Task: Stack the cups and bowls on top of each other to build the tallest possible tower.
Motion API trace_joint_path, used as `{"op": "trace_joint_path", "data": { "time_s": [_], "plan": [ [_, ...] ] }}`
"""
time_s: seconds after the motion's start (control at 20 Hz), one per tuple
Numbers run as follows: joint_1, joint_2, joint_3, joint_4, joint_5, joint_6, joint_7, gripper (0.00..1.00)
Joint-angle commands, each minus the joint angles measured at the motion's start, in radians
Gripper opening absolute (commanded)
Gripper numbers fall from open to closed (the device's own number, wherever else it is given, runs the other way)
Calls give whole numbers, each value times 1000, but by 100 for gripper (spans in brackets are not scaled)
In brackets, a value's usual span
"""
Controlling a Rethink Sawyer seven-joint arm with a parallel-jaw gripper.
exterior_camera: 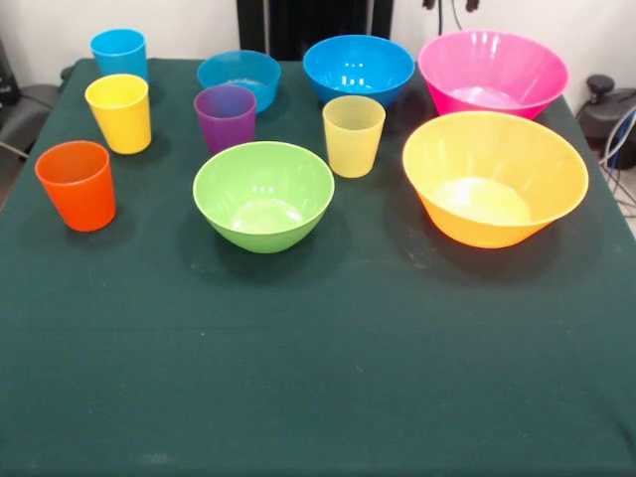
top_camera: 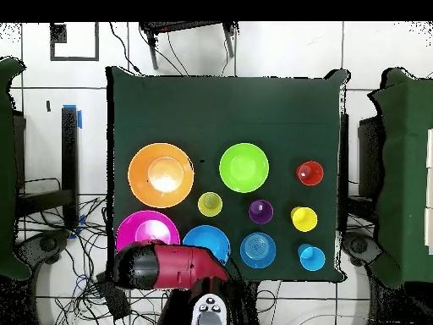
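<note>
All cups and bowls stand apart and upright on the green cloth, and none is stacked. At the left are the blue cup (exterior_camera: 119,52), yellow cup (exterior_camera: 119,112) and orange cup (exterior_camera: 77,184). The purple cup (exterior_camera: 225,117) and pale yellow-green cup (exterior_camera: 353,135) stand mid-table. The small blue bowl (exterior_camera: 239,78), medium blue bowl (exterior_camera: 358,68) and pink bowl (exterior_camera: 492,72) line the far side. The green bowl (exterior_camera: 263,195) and orange-yellow bowl (exterior_camera: 494,177) sit nearer. Only dark tips of the gripper (exterior_camera: 449,4) show at the top edge, above the pink bowl.
In the overhead view the red arm (top_camera: 169,267) lies drawn back over the table's robot-side edge, overlapping the pink bowl (top_camera: 145,227) and medium blue bowl (top_camera: 206,239). Cables and dark covered furniture surround the table (top_camera: 220,110).
</note>
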Motion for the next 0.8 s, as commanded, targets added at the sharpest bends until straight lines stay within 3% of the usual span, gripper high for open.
{"op": "trace_joint_path", "data": {
  "time_s": [0.05, 0.4, 0.8],
  "plan": [
    [-62, 228, 78, -87, -69, -126, 53, 100],
    [-122, 305, 107, -107, -96, -198, 40, 100],
    [-241, 470, 153, -192, -194, -299, -4, 100]
  ]
}}
